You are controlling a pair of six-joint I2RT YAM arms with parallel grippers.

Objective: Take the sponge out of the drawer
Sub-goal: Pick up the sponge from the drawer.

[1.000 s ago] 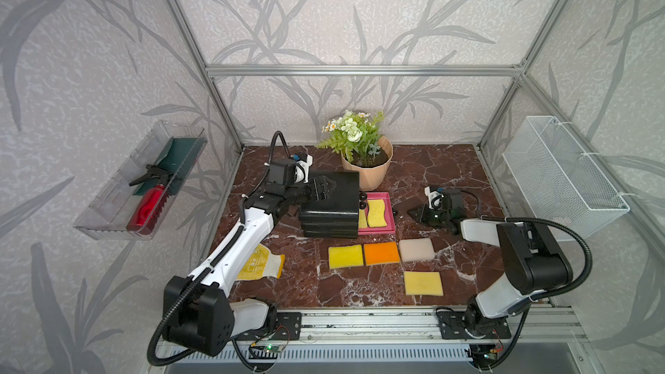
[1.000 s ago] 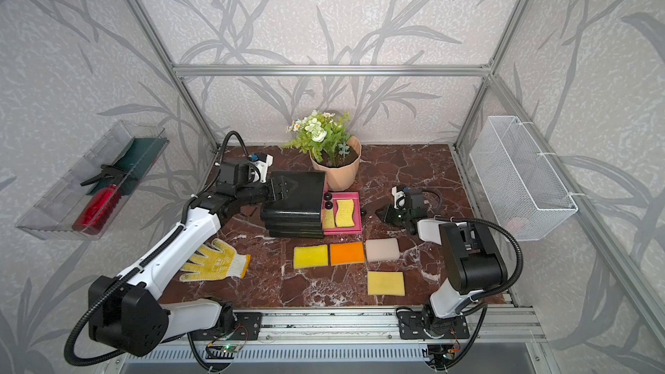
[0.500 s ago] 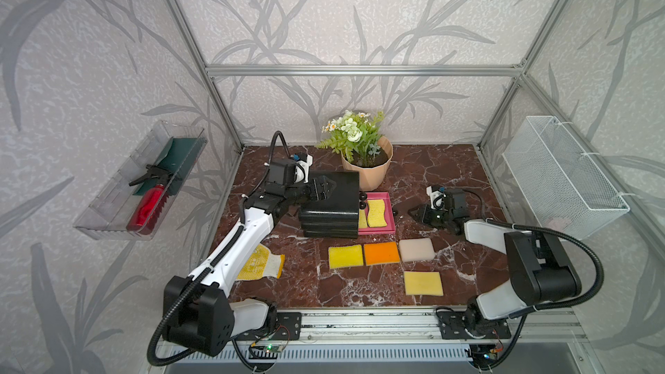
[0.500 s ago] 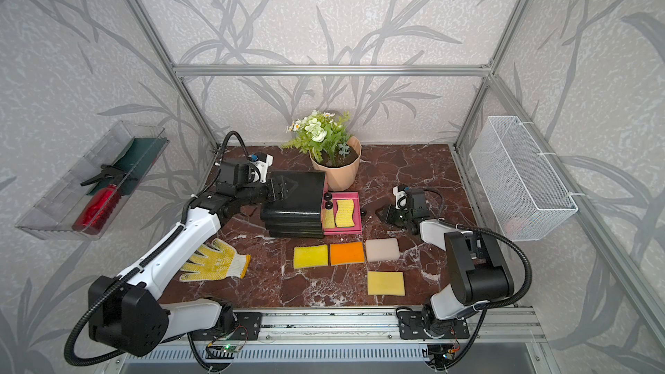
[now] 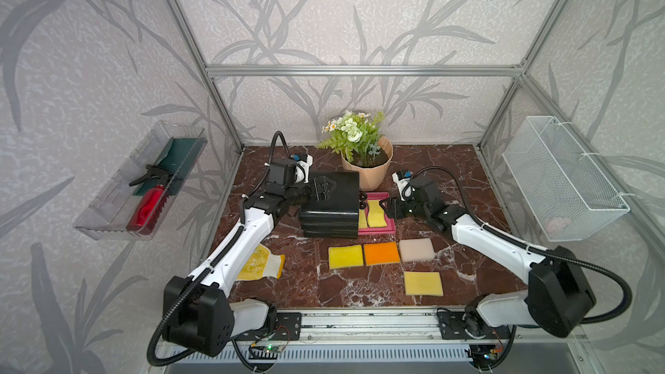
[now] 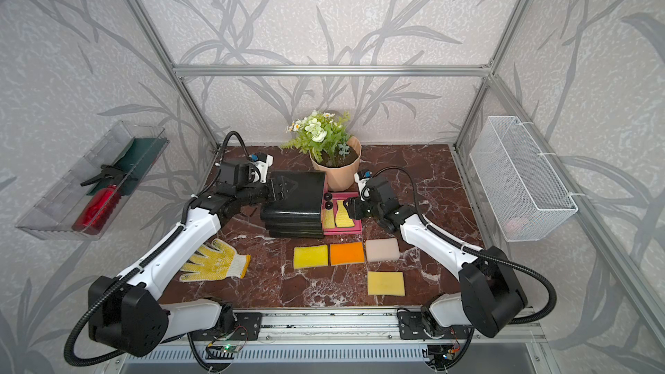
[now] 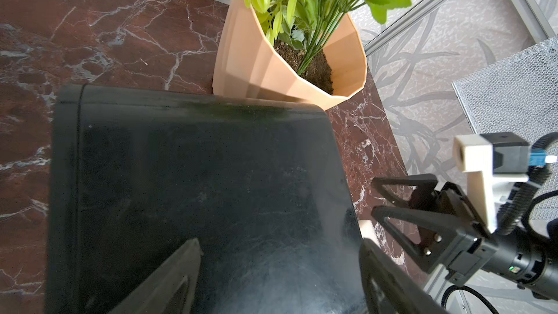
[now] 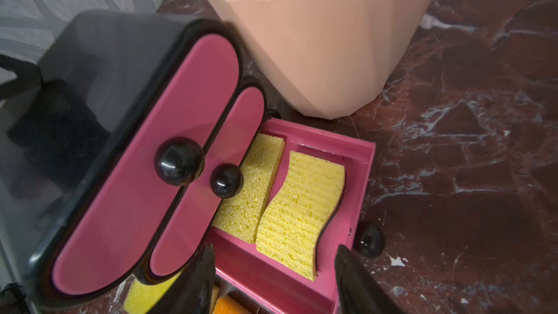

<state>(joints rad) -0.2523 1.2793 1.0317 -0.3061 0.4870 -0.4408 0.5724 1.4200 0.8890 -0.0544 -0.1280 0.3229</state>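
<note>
A black cabinet (image 5: 331,203) (image 6: 293,199) has pink drawers. Its bottom drawer (image 5: 390,230) (image 8: 359,182) is pulled out. A wavy yellow sponge (image 5: 376,214) (image 8: 299,215) lies inside beside a flat yellow sponge (image 8: 253,188). My right gripper (image 5: 385,206) (image 6: 349,208) (image 8: 274,252) hangs open just above the drawer's front end, holding nothing, with the drawer knob (image 8: 368,240) beside one finger. My left gripper (image 5: 325,188) (image 7: 279,249) rests open on the cabinet's top (image 7: 196,176).
A potted plant (image 5: 367,170) stands right behind the cabinet and drawer. Yellow (image 5: 345,256), orange (image 5: 381,253), beige (image 5: 416,250) and pale yellow (image 5: 423,283) sponges lie in front. A glove (image 5: 261,264) lies at the left. A wire basket (image 5: 561,178) hangs on the right wall.
My right gripper has opened and moved left from beside the drawer to above its front end. The left arm and the cabinet have stayed still.
</note>
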